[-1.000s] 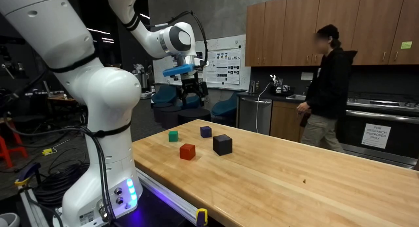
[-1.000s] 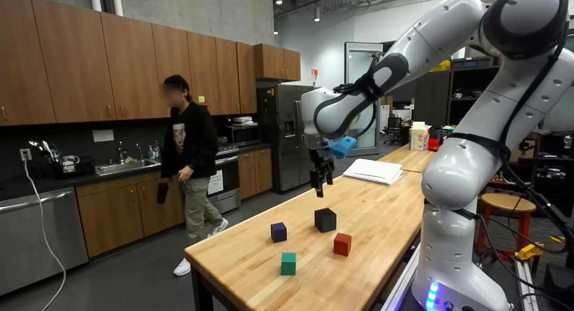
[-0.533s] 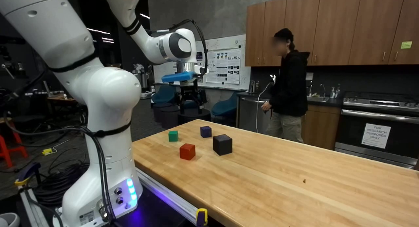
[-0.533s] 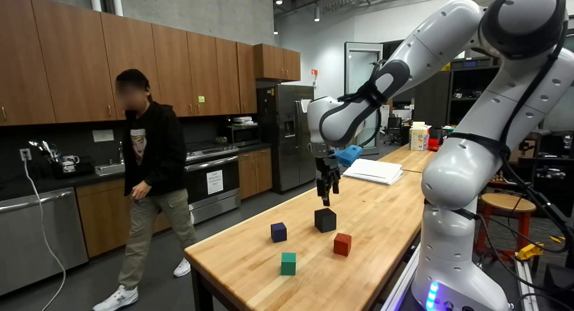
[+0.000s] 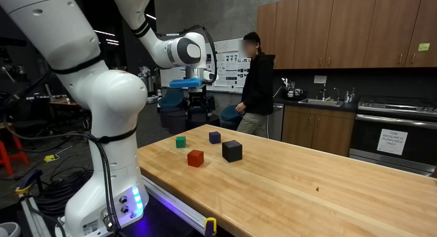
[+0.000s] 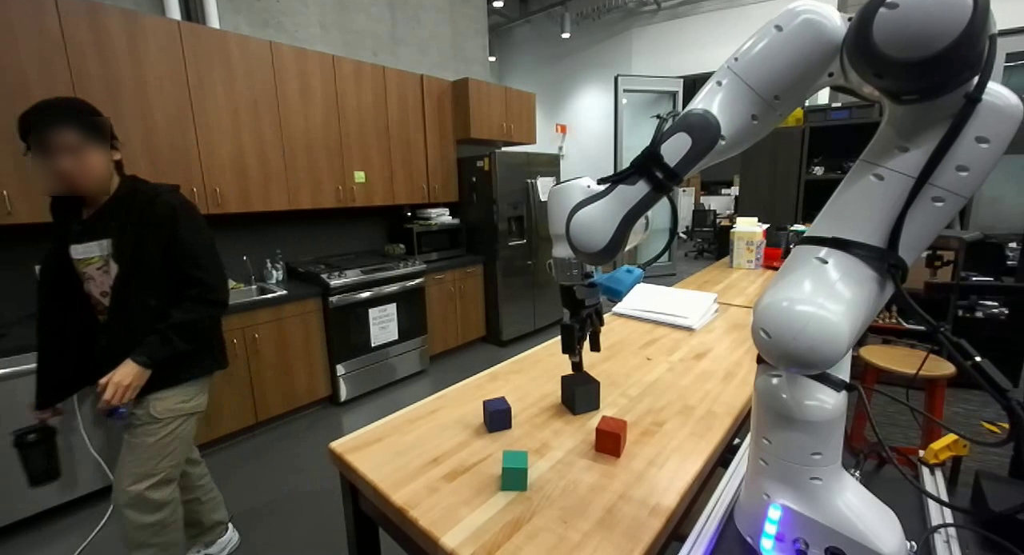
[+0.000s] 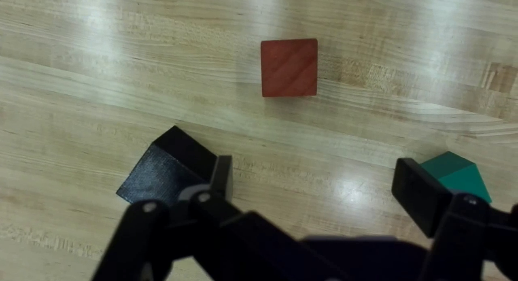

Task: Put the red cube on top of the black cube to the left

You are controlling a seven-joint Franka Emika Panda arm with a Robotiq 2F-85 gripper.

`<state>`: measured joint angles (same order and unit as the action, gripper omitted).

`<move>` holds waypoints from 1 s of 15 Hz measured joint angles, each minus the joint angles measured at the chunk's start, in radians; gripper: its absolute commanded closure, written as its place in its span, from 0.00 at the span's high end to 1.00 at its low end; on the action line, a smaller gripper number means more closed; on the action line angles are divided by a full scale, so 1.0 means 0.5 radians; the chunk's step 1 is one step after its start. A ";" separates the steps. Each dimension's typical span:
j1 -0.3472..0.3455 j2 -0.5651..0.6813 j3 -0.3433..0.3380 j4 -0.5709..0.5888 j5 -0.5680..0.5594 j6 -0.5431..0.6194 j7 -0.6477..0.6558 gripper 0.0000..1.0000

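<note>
The red cube (image 5: 195, 158) sits on the wooden table; it also shows in the other views (image 6: 611, 437) (image 7: 289, 68). The larger black cube (image 5: 232, 151) stands beside it and also shows in an exterior view (image 6: 581, 393). In the wrist view the black cube (image 7: 162, 173) lies at the left, partly hidden behind one finger. A smaller dark blue, nearly black cube (image 6: 497, 414) stands apart from it and is hidden in the wrist view. My gripper (image 7: 315, 173) is open, points down and hangs above the table with nothing between its fingers; it also shows in both exterior views (image 5: 199, 114) (image 6: 586, 358).
A green cube (image 6: 514, 470) stands near the table's end; one finger partly covers it in the wrist view (image 7: 465, 182). A stack of white paper (image 6: 668, 305) and a carton (image 6: 748, 243) are farther along the table (image 6: 640, 475). A person (image 6: 120, 299) walks beyond the table.
My gripper has come down towards the table, mostly in the first half second, and stays open. The cubes have not moved. The person has walked leftwards in both exterior views.
</note>
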<state>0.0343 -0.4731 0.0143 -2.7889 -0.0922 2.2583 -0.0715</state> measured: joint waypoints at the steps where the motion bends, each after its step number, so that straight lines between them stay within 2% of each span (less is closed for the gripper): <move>1: -0.001 0.012 0.000 0.000 0.000 0.000 0.000 1.00; 15: -0.002 0.278 0.011 -0.001 0.000 -0.019 0.012 1.00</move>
<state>0.0332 -0.3339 0.0197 -2.7896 -0.0923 2.2488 -0.0655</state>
